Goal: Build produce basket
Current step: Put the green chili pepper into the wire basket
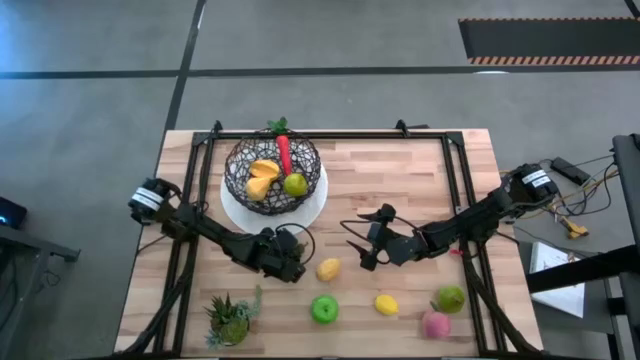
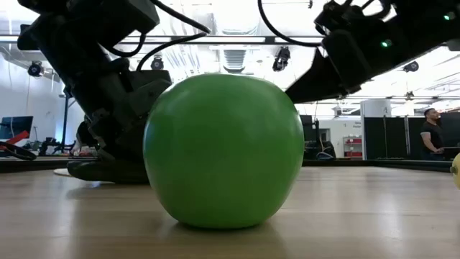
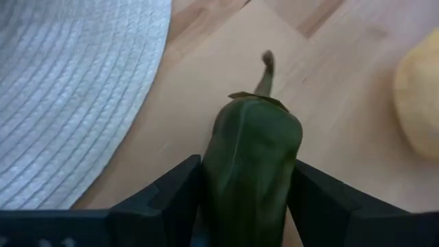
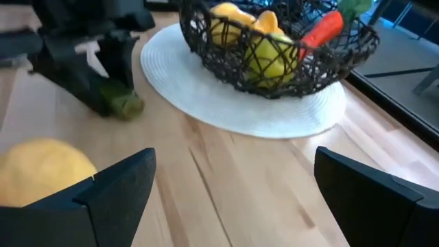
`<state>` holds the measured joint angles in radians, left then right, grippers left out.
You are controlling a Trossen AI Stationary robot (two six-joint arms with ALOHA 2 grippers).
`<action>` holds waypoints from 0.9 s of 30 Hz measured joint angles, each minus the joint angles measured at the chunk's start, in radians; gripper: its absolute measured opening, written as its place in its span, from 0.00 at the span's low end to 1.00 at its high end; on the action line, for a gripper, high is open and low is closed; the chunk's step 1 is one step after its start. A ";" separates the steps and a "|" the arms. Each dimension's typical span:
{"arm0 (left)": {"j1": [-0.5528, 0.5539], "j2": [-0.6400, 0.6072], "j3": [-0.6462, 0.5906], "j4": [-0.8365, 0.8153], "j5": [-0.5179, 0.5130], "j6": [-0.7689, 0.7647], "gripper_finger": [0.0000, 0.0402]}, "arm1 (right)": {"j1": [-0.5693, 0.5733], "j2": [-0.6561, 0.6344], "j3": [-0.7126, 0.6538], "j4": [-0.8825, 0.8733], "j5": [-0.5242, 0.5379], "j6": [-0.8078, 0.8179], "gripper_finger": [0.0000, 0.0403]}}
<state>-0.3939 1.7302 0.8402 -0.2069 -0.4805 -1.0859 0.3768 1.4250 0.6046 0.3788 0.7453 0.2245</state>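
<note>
At table centre, just off the white plate (image 1: 312,205) at its 5 o'clock edge, the left gripper (image 1: 288,263) is seen closing on a dark green pepper (image 3: 251,171), fingers (image 3: 161,199) at both flanks but not yet gripping, stem pointing fwd. The basket (image 1: 272,172) sits on the plate at approx 11 o'clock of the table and already holds an orange piece (image 1: 263,176), a yellow-green fruit (image 1: 295,184) and a red piece with green top (image 1: 283,150). The right gripper (image 1: 366,243) is held open and empty near centre, w/ nothing between its fingers. Loose produce is left along the 6 o'clock side: a yellow lemon-like piece (image 1: 328,268) just beside the left gripper, a green apple (image 1: 324,309), a yellow lemon (image 1: 386,304), an olive-green fruit (image 1: 450,297) and a pink one (image 1: 436,323). A spiky potted plant (image 1: 231,318) stands at 7 o'clock. The pepper is judged light, hard-shelled and smooth, so prob. slippery; a grip across its widest mid-body is judged better than near the tapered stem end. The round pieces are likely to roll if nudged.
</note>
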 joint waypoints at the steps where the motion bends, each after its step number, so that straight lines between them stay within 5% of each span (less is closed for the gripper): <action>1: 0.007 0.000 0.000 0.004 0.002 0.007 0.46 | 0.006 0.000 -0.006 -0.002 0.009 0.004 0.94; 8: 0.057 -0.056 0.000 0.027 0.008 0.123 0.24 | 0.023 0.000 -0.055 0.001 0.081 0.041 0.94; 17: 0.111 -0.364 0.006 0.224 -0.022 0.523 0.24 | 0.022 0.000 -0.098 0.001 0.231 0.056 0.94; 22: 0.293 -0.534 -0.019 0.231 -0.069 0.729 0.24 | 0.017 0.000 -0.102 0.001 0.277 0.057 0.94; 27: 0.508 -0.564 -0.103 0.246 -0.053 0.773 0.24 | 0.001 0.000 -0.102 0.001 0.277 0.085 0.94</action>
<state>0.1143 1.1661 0.7375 0.0388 -0.5332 -0.3126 0.3776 1.4254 0.5026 0.3801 1.0225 0.3100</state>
